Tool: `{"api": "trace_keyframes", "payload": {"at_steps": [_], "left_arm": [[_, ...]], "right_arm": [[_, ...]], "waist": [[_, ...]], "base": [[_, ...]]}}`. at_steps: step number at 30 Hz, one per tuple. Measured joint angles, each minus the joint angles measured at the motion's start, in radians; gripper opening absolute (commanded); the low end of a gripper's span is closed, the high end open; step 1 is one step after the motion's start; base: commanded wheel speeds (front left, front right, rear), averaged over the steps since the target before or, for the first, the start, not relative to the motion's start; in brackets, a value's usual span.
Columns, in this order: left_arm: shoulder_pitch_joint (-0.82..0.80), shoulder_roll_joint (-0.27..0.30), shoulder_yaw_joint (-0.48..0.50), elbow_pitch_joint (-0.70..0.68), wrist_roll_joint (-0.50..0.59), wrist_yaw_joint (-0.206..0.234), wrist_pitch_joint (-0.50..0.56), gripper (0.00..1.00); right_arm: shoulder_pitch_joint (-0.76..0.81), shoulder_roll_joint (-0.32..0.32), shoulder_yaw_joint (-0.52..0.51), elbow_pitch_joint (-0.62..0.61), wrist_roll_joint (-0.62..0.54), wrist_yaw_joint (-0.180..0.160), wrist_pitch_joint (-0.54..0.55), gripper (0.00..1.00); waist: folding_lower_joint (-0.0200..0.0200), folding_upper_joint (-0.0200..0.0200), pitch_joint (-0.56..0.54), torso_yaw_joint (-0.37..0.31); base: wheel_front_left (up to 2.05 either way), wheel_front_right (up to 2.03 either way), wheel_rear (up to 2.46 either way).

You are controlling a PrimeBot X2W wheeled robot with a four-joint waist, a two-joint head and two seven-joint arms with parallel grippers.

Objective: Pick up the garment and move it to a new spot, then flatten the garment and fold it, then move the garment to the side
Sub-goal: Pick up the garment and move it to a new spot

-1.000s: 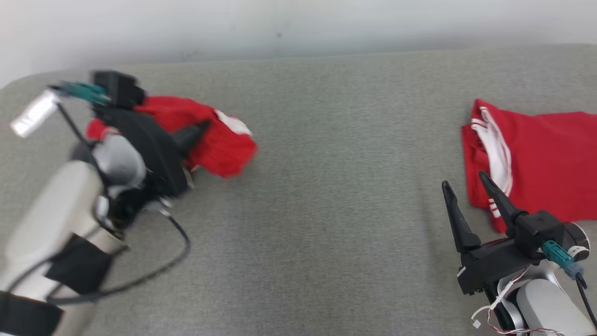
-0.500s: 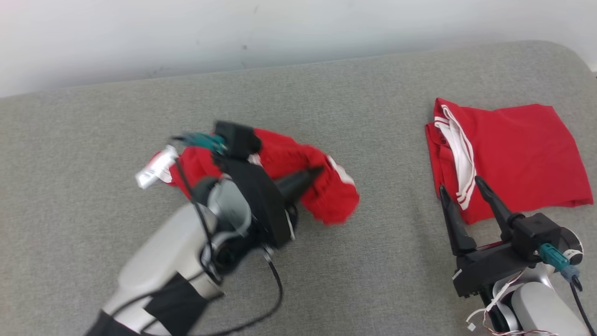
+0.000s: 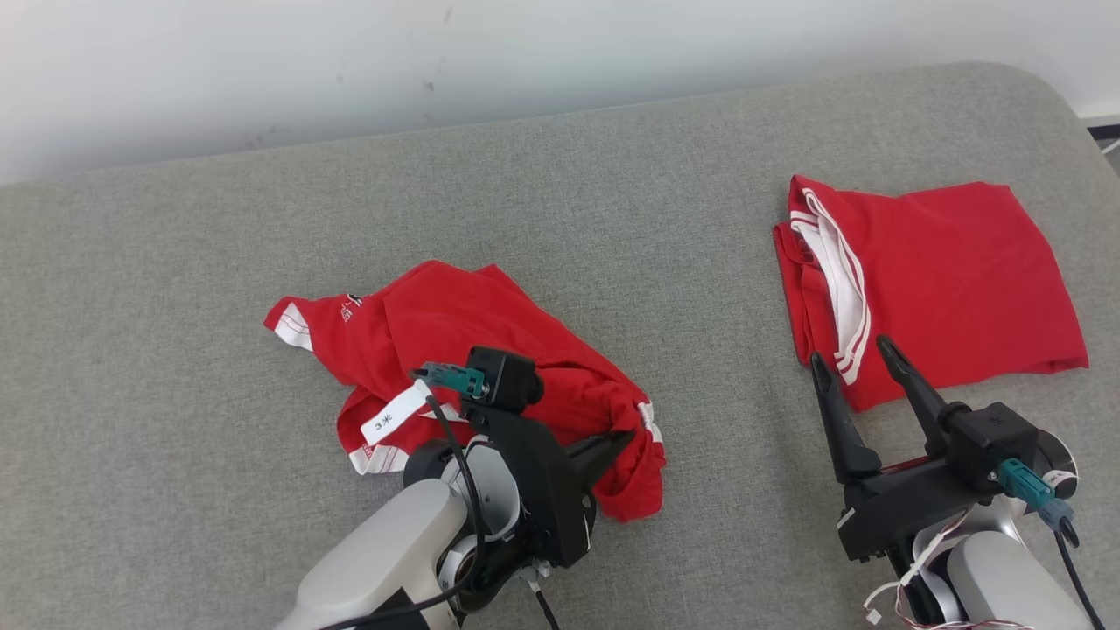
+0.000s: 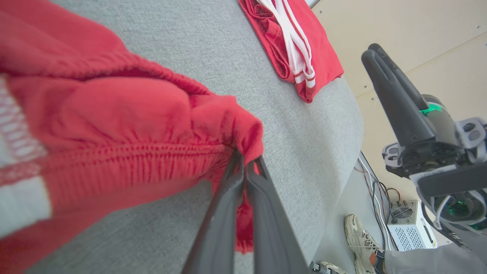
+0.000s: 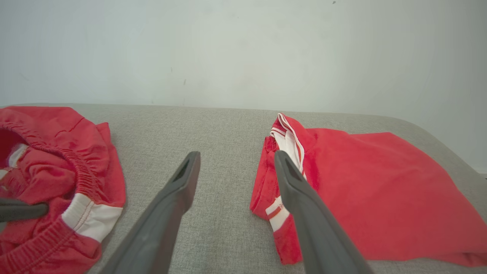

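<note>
Red hem cloth sits pinched in the closed left gripper [image 3: 623,437], at the near right edge of the crumpled garment [image 3: 464,324], which sprawls away leftward across the grey padded surface [image 3: 175,455]; the right gripper [image 3: 847,350], wide and empty, stands well apart by a folded red garment [image 3: 945,280]

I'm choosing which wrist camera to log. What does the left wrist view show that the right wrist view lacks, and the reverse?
Left wrist view: the left gripper, jaws shut on the edge of the crumpled red garment with white trim, a person's pale sneaker and a white fan box. Right wrist view: the white wall, and the open gap between the jaws of the right gripper. Both: that gripper, the crumpled garment, the folded red garment with white stripes and the grey fabric surface.
</note>
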Motion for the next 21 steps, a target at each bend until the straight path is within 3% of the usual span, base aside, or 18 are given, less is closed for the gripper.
{"api": "trace_keyframes", "payload": {"at_steps": [4,5,6,7,8,21], "left_arm": [[0.000,-0.004,-0.014,0.025,0.000,0.000,-0.033,0.00],[0.000,-0.004,-0.013,0.033,0.000,0.000,-0.044,0.04],[-0.001,-0.005,-0.015,0.041,0.000,0.000,-0.050,0.44],[-0.003,-0.004,-0.022,0.049,0.000,0.000,-0.053,0.77],[-0.003,-0.005,-0.025,0.055,0.000,0.000,-0.063,1.00],[-0.005,0.006,-0.032,0.047,0.030,0.000,-0.211,1.00]], "right_arm": [[-0.002,-0.001,-0.002,0.007,0.000,0.000,-0.001,1.00],[-0.002,0.000,-0.002,0.008,0.000,0.000,-0.001,1.00],[-0.002,0.001,-0.002,0.009,0.000,0.000,-0.001,1.00],[-0.002,0.000,-0.004,0.011,0.000,0.000,-0.001,1.00],[-0.002,0.000,-0.007,0.014,0.000,0.000,-0.001,1.00],[0.044,-0.003,-0.034,0.046,0.010,0.009,-0.008,1.00]], "waist": [[-0.0001,0.0000,-0.002,0.003],[0.0000,0.0000,-0.003,0.004],[-0.0001,-0.0001,-0.003,0.005],[-0.0001,0.0000,-0.004,0.007],[0.0000,0.0000,-0.006,0.010],[0.0000,0.0000,-0.060,0.087]], "base": [[0.00,0.00,0.00],[0.00,0.00,0.00],[0.00,0.00,0.00],[0.00,0.00,0.00],[0.00,0.00,0.00],[0.00,0.00,0.00]]}}
